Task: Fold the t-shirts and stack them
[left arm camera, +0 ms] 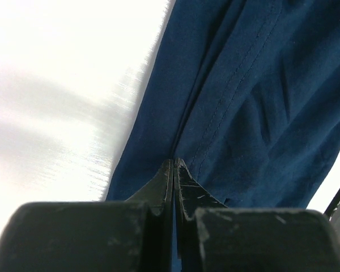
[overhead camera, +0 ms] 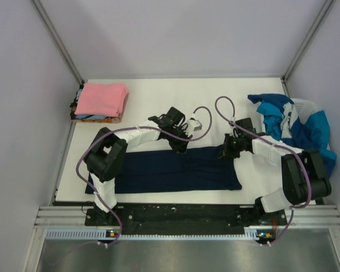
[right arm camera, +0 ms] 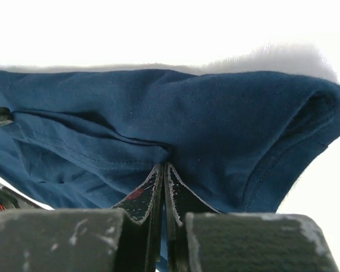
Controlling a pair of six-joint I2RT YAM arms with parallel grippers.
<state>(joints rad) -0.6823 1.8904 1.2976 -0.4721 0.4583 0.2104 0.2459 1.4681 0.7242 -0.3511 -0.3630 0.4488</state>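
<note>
Both clenched on navy t-shirt (overhead camera: 175,170): left end effector (left arm camera: 174,161), right end effector (right arm camera: 163,165); pink t-shirt (overhead camera: 103,98) seemingly tops stack (overhead camera: 93,118).

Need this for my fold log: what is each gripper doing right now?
Left gripper: shut, pinching the navy t-shirt.
Right gripper: shut, pinching the same navy t-shirt.
</note>
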